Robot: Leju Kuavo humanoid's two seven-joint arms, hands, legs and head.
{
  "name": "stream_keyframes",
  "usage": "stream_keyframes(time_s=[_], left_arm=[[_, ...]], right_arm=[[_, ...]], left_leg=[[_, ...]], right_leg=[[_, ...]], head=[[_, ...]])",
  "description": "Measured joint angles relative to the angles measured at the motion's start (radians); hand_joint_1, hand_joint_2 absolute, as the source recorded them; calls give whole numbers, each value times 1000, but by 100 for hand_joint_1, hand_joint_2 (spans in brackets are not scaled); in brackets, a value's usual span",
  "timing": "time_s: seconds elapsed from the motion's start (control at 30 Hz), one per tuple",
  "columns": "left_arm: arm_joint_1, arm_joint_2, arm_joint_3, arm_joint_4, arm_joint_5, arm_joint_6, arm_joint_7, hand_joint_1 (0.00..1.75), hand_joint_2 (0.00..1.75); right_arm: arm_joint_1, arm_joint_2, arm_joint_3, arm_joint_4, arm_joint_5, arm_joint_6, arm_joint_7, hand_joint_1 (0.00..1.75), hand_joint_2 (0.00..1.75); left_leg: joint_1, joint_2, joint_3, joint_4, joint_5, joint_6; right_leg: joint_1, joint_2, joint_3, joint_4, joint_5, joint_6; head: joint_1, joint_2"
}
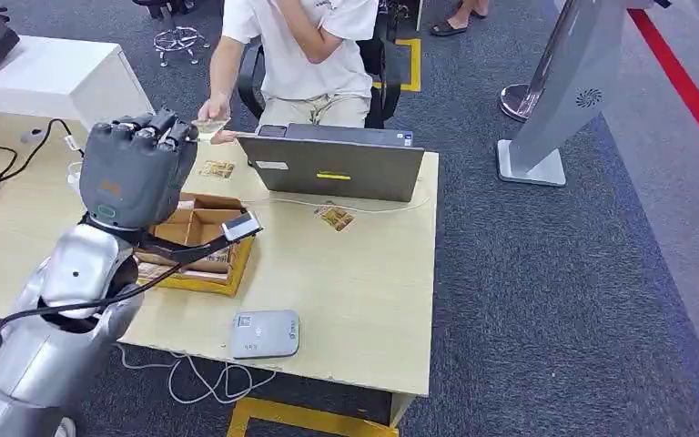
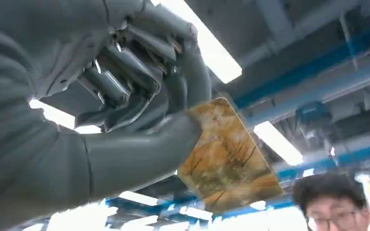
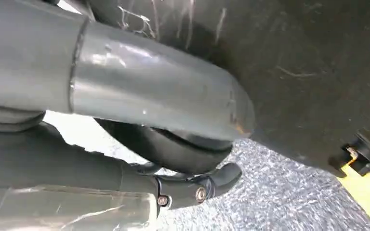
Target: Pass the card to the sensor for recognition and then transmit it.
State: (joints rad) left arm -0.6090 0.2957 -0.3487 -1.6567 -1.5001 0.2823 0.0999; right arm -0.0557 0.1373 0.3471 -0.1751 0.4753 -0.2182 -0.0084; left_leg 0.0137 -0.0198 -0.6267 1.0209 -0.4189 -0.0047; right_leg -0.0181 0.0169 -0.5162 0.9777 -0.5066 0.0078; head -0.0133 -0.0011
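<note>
My left hand [image 1: 138, 167] is raised above the back left of the table and pinches a yellow-brown patterned card [image 2: 226, 156] between thumb [image 2: 139, 149] and fingers. The card [image 1: 209, 126] sticks out toward a seated person, whose hand [image 1: 213, 107] is right at its far edge; whether it touches the card I cannot tell. The grey flat sensor [image 1: 265, 334] lies near the table's front edge, well below and to the right of my left hand. My right hand [image 3: 164, 120] hangs beside dark carpet with nothing in it, thumb and fingers apart.
An open cardboard box [image 1: 198, 244] sits under my left forearm. A grey laptop [image 1: 341, 166] stands at the table's back edge. Loose cards [image 1: 217, 168] [image 1: 336, 218] lie on the wooden table [image 1: 364, 291]. Cables run at the left. A white kiosk base [image 1: 532, 164] stands on the floor at the right.
</note>
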Motion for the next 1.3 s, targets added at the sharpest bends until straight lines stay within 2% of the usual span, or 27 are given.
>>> stream_keyframes(time_s=[0.03,0.1,0.13,0.2,0.3,0.43,0.47,0.67,0.87,1.0,1.1,1.23,1.3], left_arm=[[-31,-14,-1,49,-24,12,14,175,175],[-122,-41,-15,235,-57,59,57,175,175],[-166,-53,-26,351,-64,105,76,175,175],[-233,-86,-26,526,-67,169,89,175,175],[-289,-134,-27,696,-68,189,101,175,175],[-316,-166,-28,780,-68,176,103,175,175],[-318,-171,-28,791,-68,171,103,0,175],[-319,-181,-28,817,-66,150,83,0,175],[-313,-181,-28,817,-66,164,76,0,175],[-289,-181,-27,808,-52,163,36,0,175],[-205,-184,-27,725,-29,152,-6,0,175],[5,-173,-27,493,-2,90,-32,0,175],[114,-153,-28,372,13,65,-43,0,175]], right_arm=[[-1,0,4,0,7,0,3,0,0],[-8,0,11,-1,17,0,9,0,0],[-14,0,14,-2,17,0,12,0,0],[-21,0,15,-2,17,0,18,0,0],[-23,-3,15,-2,16,0,21,0,0],[-19,-6,15,-2,18,0,22,0,0],[-17,-6,15,-2,20,0,23,0,175],[-9,-5,15,-2,28,0,29,0,175],[-14,-5,15,-2,29,-2,25,0,175],[-19,-5,14,-3,28,-2,25,0,175],[-22,-5,10,-3,19,-2,18,0,175],[-22,-5,-10,-3,-6,-2,14,0,175],[-22,-4,-24,-3,-21,-2,14,0,175]], left_leg=[[0,0,0,0,0,0],[0,0,0,0,1,0],[0,1,0,0,2,0],[0,2,0,0,2,0],[0,1,-1,0,2,0],[-1,2,-2,0,2,1],[-1,2,-2,0,2,1],[-1,2,-3,0,2,1],[-1,3,-3,0,2,1],[-1,3,-3,0,2,1],[-2,2,-3,0,1,1],[-3,5,-3,0,-1,2],[-3,7,-2,0,-2,1]], right_leg=[[0,0,0,0,1,1],[0,0,0,0,1,1],[0,1,0,0,2,1],[0,2,1,0,3,1],[-1,2,1,0,3,1],[-1,2,0,0,2,1],[-1,3,-1,0,2,1],[-1,3,-1,0,2,1],[-1,3,-1,0,2,1],[-1,3,-1,0,2,1],[-1,3,0,0,2,1],[-2,5,-1,0,1,2],[-2,7,-2,0,0,2]], head=[[0,0],[0,0],[0,0],[-1,0],[-1,0],[0,0],[-1,0],[-1,0],[-1,0],[-1,0],[0,0],[-1,0],[0,0]])
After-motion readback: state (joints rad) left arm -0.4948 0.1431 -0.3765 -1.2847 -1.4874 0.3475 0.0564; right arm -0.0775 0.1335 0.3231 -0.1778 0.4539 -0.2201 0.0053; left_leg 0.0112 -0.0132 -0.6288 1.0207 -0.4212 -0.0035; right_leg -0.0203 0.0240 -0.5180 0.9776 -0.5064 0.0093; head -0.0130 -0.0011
